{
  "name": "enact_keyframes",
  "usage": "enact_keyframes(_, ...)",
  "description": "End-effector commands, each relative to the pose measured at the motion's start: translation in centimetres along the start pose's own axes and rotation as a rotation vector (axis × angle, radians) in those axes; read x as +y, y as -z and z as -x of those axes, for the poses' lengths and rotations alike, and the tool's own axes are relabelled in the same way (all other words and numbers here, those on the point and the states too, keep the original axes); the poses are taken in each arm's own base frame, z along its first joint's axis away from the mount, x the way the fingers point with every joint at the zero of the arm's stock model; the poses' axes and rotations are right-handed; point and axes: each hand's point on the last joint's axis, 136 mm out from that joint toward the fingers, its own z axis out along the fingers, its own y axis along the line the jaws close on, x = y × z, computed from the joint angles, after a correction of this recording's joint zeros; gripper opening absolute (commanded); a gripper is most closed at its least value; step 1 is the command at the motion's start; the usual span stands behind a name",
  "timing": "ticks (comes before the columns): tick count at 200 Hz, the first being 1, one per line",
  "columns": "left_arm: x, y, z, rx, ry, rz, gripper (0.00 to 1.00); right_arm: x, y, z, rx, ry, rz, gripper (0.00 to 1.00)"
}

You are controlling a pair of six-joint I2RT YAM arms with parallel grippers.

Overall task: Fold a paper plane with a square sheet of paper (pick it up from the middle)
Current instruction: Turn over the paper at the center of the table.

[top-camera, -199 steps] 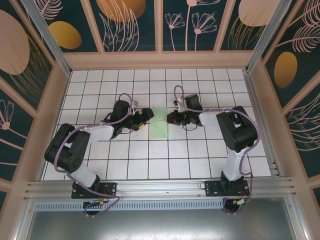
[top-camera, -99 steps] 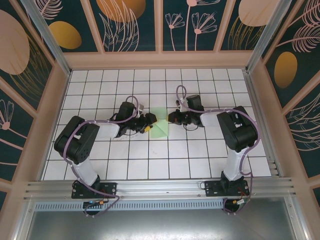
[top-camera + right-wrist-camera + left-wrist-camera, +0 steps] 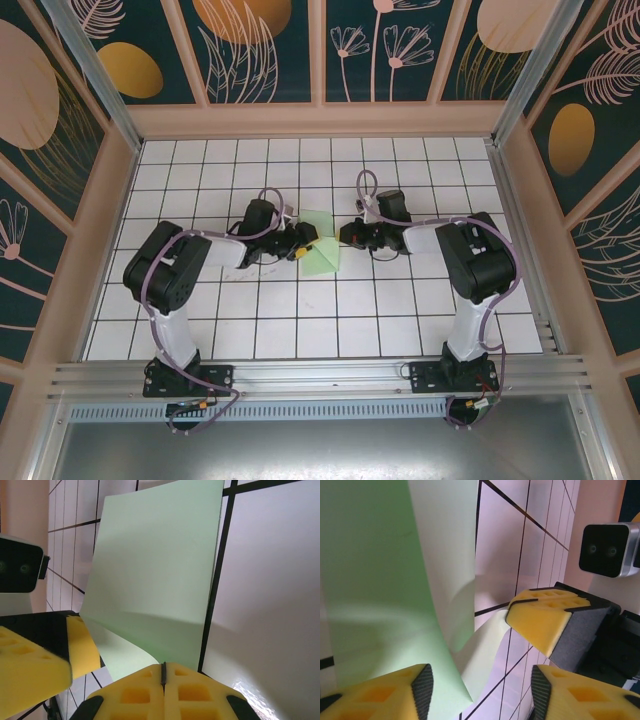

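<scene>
In mid-frame the square sheet of paper (image 3: 322,255) bows up off the bench (image 3: 300,320), pinched at one edge by the right fingers (image 3: 135,695), while the left fingers (image 3: 375,695) have closed in, narrower yet still spread around it, readying a fold.

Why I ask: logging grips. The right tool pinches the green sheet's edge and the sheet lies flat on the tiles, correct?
Not flat: the right wrist view shows the sheet curling off the tiles. The right tool does pinch its edge.
</scene>
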Motion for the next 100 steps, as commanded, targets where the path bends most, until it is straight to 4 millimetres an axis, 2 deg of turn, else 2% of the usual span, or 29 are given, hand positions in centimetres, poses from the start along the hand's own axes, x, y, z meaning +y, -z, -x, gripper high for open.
enact_keyframes(1,-1.0,-0.8,0.3,0.018,-0.036,-0.035,0.51,0.7,0.6,0.5,-0.024,0.018,0.019,0.03)
enact_keyframes(27,-1.0,-1.2,0.5,0.030,-0.060,-0.029,0.42,0.8,0.8,0.9,-0.031,0.003,0.015,0.09)
enact_keyframes(75,-1.0,-1.5,0.7,0.047,-0.141,-0.008,0.26,1.2,3.1,3.2,-0.118,-0.049,-0.016,0.44)
enact_keyframes(100,-1.1,-1.6,1.0,0.048,-0.179,-0.001,0.17,2.0,4.6,4.6,-0.187,-0.059,-0.025,0.54)
